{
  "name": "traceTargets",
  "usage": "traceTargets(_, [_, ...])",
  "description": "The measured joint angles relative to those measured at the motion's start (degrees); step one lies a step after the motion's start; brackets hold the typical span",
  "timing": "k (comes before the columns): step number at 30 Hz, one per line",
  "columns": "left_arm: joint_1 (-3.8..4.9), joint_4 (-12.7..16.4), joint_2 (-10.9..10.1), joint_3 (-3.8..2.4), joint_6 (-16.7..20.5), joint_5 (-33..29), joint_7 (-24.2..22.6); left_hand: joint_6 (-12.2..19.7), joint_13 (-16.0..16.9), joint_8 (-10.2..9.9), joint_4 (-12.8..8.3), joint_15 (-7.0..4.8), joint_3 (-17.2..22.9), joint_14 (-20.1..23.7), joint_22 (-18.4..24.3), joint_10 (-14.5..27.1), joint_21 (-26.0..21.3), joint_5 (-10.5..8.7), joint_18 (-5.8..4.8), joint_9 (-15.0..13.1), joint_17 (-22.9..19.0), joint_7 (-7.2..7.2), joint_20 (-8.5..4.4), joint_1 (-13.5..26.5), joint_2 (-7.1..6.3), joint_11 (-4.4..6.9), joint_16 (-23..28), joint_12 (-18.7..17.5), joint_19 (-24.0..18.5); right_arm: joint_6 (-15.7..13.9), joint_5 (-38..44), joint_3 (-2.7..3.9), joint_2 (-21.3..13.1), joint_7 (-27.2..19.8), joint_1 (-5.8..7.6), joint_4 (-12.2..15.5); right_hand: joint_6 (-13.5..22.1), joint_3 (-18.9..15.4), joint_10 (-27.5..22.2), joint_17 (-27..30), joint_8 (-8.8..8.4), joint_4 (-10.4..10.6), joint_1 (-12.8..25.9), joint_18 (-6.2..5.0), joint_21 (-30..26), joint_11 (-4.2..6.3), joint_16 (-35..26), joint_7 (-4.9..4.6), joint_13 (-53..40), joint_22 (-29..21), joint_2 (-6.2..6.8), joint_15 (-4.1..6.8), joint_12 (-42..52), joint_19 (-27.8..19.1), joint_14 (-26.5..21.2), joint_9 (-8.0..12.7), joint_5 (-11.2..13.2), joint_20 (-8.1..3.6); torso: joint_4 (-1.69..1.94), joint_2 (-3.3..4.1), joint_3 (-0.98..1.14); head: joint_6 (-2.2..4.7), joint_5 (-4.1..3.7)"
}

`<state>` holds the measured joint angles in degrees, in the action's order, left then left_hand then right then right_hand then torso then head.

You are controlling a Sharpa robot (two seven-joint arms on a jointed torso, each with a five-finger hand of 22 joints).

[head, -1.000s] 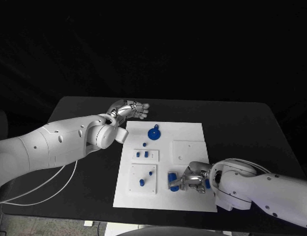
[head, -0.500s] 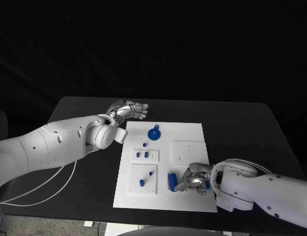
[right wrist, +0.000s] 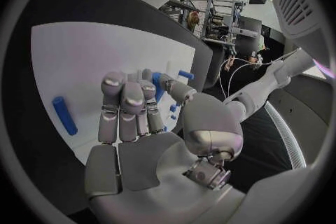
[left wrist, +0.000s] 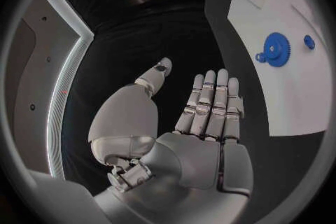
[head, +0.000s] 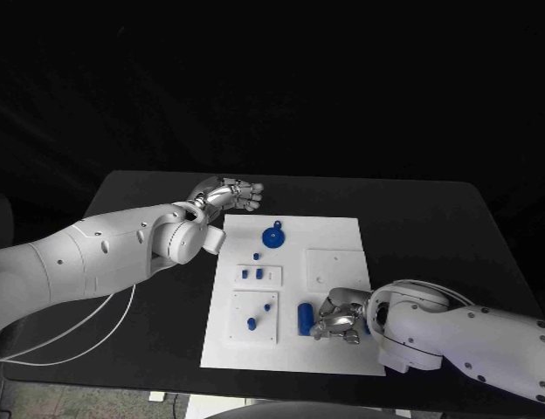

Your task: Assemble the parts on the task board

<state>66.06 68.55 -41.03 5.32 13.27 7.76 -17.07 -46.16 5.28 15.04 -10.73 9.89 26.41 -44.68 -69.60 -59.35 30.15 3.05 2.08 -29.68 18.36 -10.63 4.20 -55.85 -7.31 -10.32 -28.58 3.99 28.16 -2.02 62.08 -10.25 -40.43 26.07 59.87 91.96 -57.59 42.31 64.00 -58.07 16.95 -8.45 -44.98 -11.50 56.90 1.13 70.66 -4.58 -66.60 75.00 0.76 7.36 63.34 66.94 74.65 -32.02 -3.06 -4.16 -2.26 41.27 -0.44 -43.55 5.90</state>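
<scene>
Both hands grasp nothing: left hand [left wrist: 203, 123] spread flat, right hand [head: 337, 319] loose beside a blue cylinder [head: 306, 319].

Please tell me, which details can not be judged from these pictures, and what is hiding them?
- Whether the right hand touches the blue cylinder: head view too small; in the right wrist view the thumb and fingers overlap it.
- The blue part behind the right hand's fingers: mostly covered, shape unclear.
- The small parts on the task board: too tiny to identify.
</scene>
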Motion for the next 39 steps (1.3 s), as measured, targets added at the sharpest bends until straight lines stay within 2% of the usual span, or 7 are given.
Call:
traceTargets(10, [0.0, 0.01, 0.0, 0.0, -0.12, 0.0, 0.03, -0.2, -0.12, 0.0, 0.0, 0.0, 0.0, 0.0, -0.05, 0.0, 0.0, 0.0, 0.0, 0.0, 0.14, 0.2, 0.0, 0.0, 0.0, 0.0, 0.0, 0.0, 0.0, 0.65, 0.18, 0.0, 0.78, 0.14, 0.0, -0.8, -0.57, 1.75, 0.0, 0.0, 0.04, -0.09, 1.38, -0.15, 0.27, -0.01, 0.0, -0.24, -0.13, 0.0, 0.15, -0.11, -0.05, 0.2, 0.11, 0.01, 0.0, 0.21, 0.02, -0.01, -0.03, -0.11, -0.16])
traceTargets(17, [0.0, 0.01, -0.05, 0.0, -0.29, 0.0, 0.1, -0.2, -0.19, 0.23, 0.0, -0.01, 0.0, -0.42, -0.11, 0.0, -0.23, 0.0, 0.0, 0.0, 0.24, 0.2, 0.0, 0.0, 0.0, 0.0, 0.0, 0.0, 0.0, 1.43, 0.48, 0.01, 0.87, 0.51, 0.01, -0.93, -0.7, 1.46, 0.41, -0.06, 0.02, -1.91, 2.17, -0.18, 0.63, 0.0, 0.01, -0.37, -0.23, 0.0, 0.94, -0.19, -0.16, 0.21, 0.2, 0.13, -0.1, 0.21, 0.01, -0.01, -0.03, -0.21, -0.19])
traceTargets(20, [0.0, 0.03, -0.07, 0.0, -0.33, 0.0, 0.13, -0.2, -0.21, 0.23, 0.0, -0.01, 0.0, -0.42, -0.11, 0.0, -0.23, 0.0, 0.0, 0.0, 0.24, 0.2, 0.0, 0.0, 0.0, 0.0, 0.0, 0.0, 0.0, 1.54, 0.57, 0.01, 0.95, 0.62, 0.01, -0.94, -0.85, -0.37, 0.41, -0.06, -0.26, -4.26, 2.7, -0.19, 0.64, 0.0, 0.01, -0.51, -0.38, 0.0, 1.47, -0.21, -0.21, 0.21, 0.21, 0.01, -3.18, 0.21, -0.01, -0.01, -0.03, -0.23, -0.15])
traceTargets(24, [0.0, 0.04, -0.1, 0.0, -0.38, 0.0, 0.2, -0.2, -0.2, 0.23, 0.0, -0.01, 0.0, -0.42, -0.11, 0.0, -0.23, 0.0, 0.0, 0.0, 0.29, 0.2, 0.0, 0.0, 0.0, 0.0, 0.0, 0.0, 0.0, 1.59, 0.7, 0.02, 0.93, 0.67, 0.01, -0.93, -0.88, -3.78, 0.41, -0.05, -0.37, -7.48, 2.8, -0.2, 0.84, 0.0, 0.01, -0.51, -0.5, 0.0, 3.11, -0.21, -0.21, 0.21, 0.21, -0.19, -7.15, 0.21, -0.02, -0.02, -0.03, -0.25, -0.08])
traceTargets(26, [0.0, 0.04, -0.12, 0.0, -0.39, 0.02, 0.24, -0.2, -0.26, 0.23, -0.16, -0.01, -0.16, -0.42, -0.17, 0.0, -0.23, 0.0, 0.0, 0.0, 0.29, 0.2, 0.0, 0.0, 0.0, 0.0, 0.0, 0.0, 0.0, 1.59, 0.75, 0.02, 0.88, 0.68, 0.01, -0.91, -0.88, -5.02, 0.41, -0.05, -0.39, -7.9, 2.19, -0.19, 0.84, 0.0, 0.01, -0.51, -0.53, 0.0, 4.63, -0.21, -0.21, 0.21, 0.22, -0.18, -6.87, 0.21, -0.02, -0.02, -0.01, -0.26, -0.05])
traceTargets(28, [0.0, 0.04, -0.13, 0.01, -0.4, 0.03, 0.27, -0.2, -0.26, 0.23, -0.16, -0.01, -0.16, -0.42, -0.17, 0.0, -0.23, 0.0, 0.0, 0.0, 0.29, 0.2, 0.0, 0.0, 0.0, 0.0, 0.0, 0.0, 0.0, 1.59, 0.8, 0.01, 0.82, 0.68, 0.0, -0.89, -0.88, -5.72, 0.41, -0.05, -0.55, -8.0, 1.66, -0.2, 0.84, 0.0, 0.01, -0.51, -0.53, 0.0, 5.16, -0.22, -0.22, 0.21, 0.22, -0.25, -6.28, 0.21, -0.02, -0.02, 0.0, -0.26, -0.03])
traceTargets(39, [0.0, -0.01, -0.15, 0.01, -0.44, 0.03, 0.35, -0.2, -0.25, 0.22, -0.16, -0.21, -0.16, -0.62, -0.22, 0.0, -0.23, 0.0, 0.0, 0.0, 0.4, 0.2, 0.0, 0.0, 0.0, 0.0, 0.0, 0.0, 0.0, 0.2, 0.65, 0.15, -1.62, 0.08, -0.05, -0.05, -0.88, -6.51, 0.41, -0.09, -0.55, -7.5, 1.52, -0.2, 0.84, 0.0, -0.22, -0.52, -0.52, 0.0, 5.28, -0.3, -0.23, 0.21, 0.3, -0.23, -5.82, 0.21, -0.03, -0.02, -0.01, -0.1, 0.03])
